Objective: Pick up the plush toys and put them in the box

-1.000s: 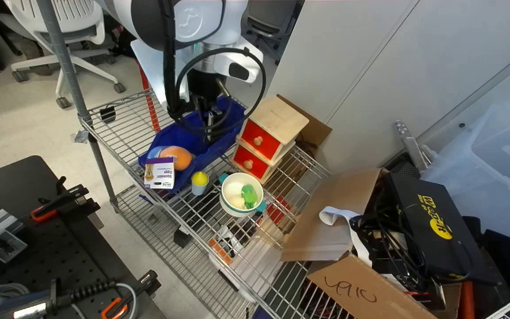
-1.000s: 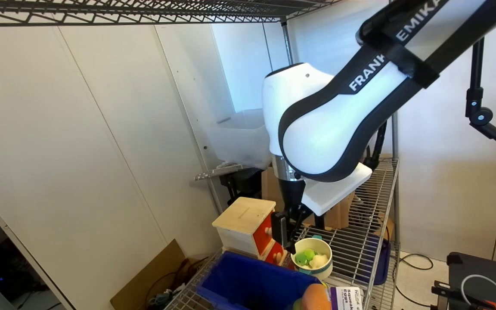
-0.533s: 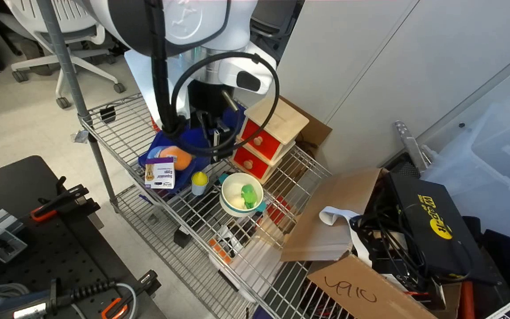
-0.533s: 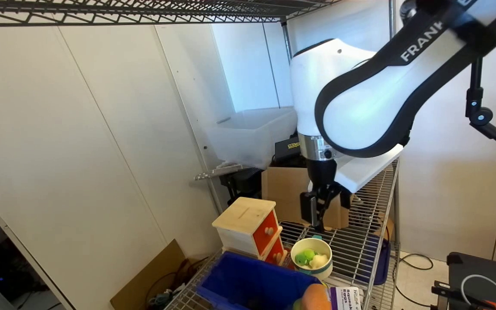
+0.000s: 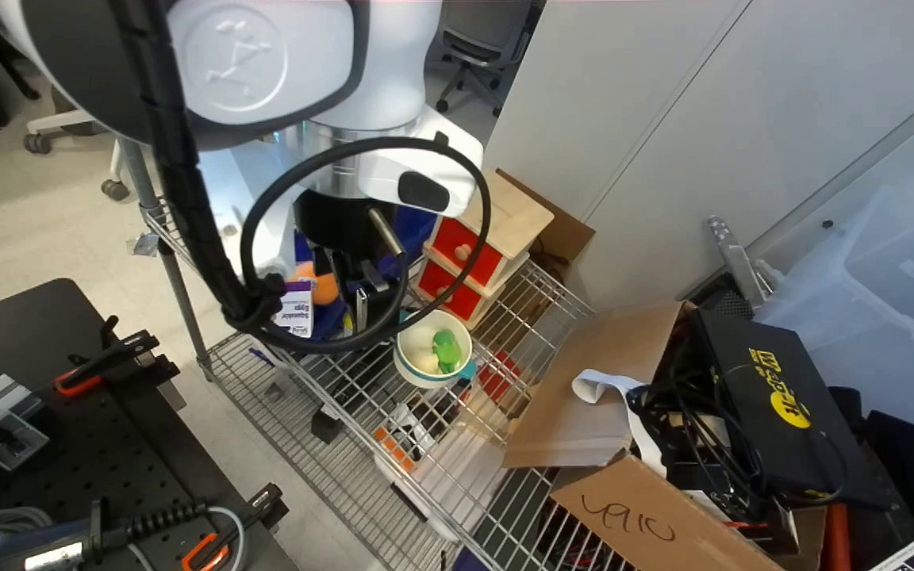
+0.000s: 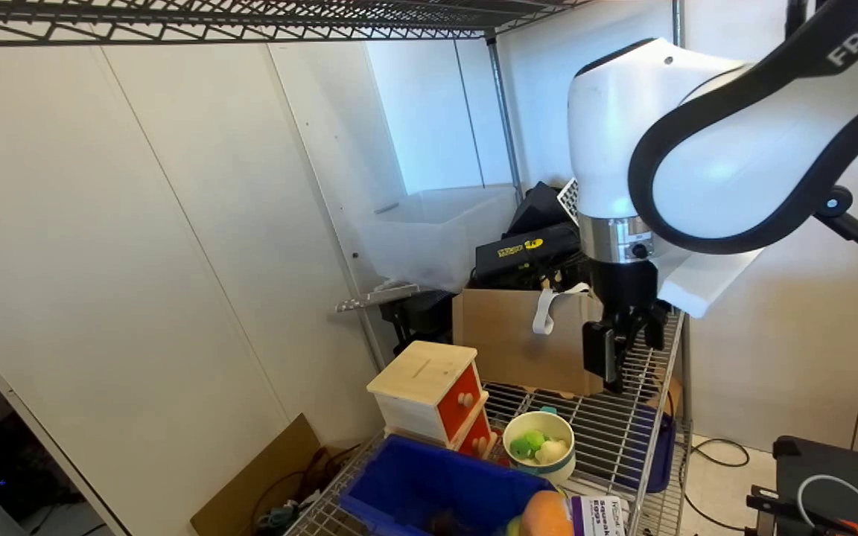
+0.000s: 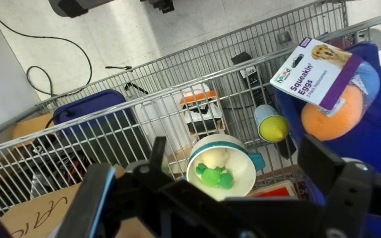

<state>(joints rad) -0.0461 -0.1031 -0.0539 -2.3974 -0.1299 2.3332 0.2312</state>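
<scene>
The deep-blue bin, the box (image 6: pixel 436 476), stands on the wire shelf. An orange plush egg (image 7: pixel 332 115) and a blue plush egg (image 7: pixel 369 79) lie at its near end, attached to a "Squeakin' Eggs" card (image 7: pixel 316 71). The orange egg also shows in an exterior view (image 6: pixel 546 514). A bright yellow pointed toy (image 7: pixel 273 129) sits in a pale blue cup beside the bin. A white pot (image 7: pixel 245 165) with teal handles holds green (image 7: pixel 215 177) and cream toys (image 7: pixel 213 157). My gripper (image 7: pixel 233 148) is open and empty, above the pot and shelf; it also shows in an exterior view (image 6: pixel 634 365).
A wooden drawer unit with red fronts (image 6: pixel 421 380) stands behind the bin and pot. An open cardboard box (image 5: pixel 592 396) with cables and a black case (image 5: pixel 766 396) is farther along the shelf. A cable loop (image 5: pixel 489 206) hangs from my wrist. A grey shelf post (image 5: pixel 167 270) stands at the corner.
My gripper has moved from over the blue bin to above the pot, rightward and higher in an exterior view. It stays empty. The toys, bin and pot have not moved.
</scene>
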